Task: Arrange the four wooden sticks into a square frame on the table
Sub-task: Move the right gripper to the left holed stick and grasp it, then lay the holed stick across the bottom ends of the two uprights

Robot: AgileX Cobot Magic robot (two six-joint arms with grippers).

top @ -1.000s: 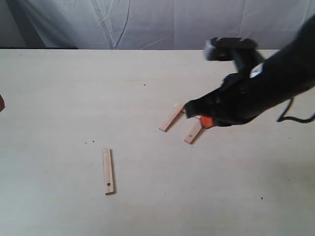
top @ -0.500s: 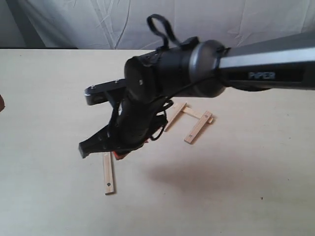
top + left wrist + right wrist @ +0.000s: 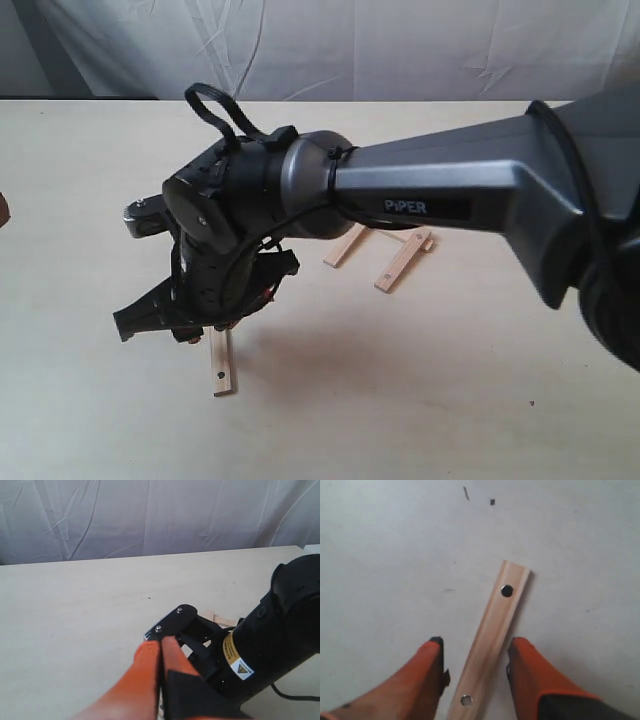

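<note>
A lone wooden stick (image 3: 221,367) with a dark hole near each end lies on the table (image 3: 90,200) at the front left. My right gripper (image 3: 203,332) has reached across and hovers just above it. In the right wrist view this gripper (image 3: 475,647) is open, and its orange fingers (image 3: 426,667) straddle the stick (image 3: 496,625) without touching it. Right of centre, two parallel sticks (image 3: 341,247) (image 3: 398,266) lie with a third stick (image 3: 412,238) across their far ends, partly hidden by the arm. My left gripper (image 3: 161,649) is shut and empty.
The dark body of the right arm (image 3: 440,205) spans the middle of the exterior view, and its housing (image 3: 272,630) sits close beyond the left fingertips. A white cloth backdrop (image 3: 320,45) hangs behind the table's far edge.
My right arm has swung left from the group of sticks to above the lone stick. A third stick now shows across the two parallel ones.
</note>
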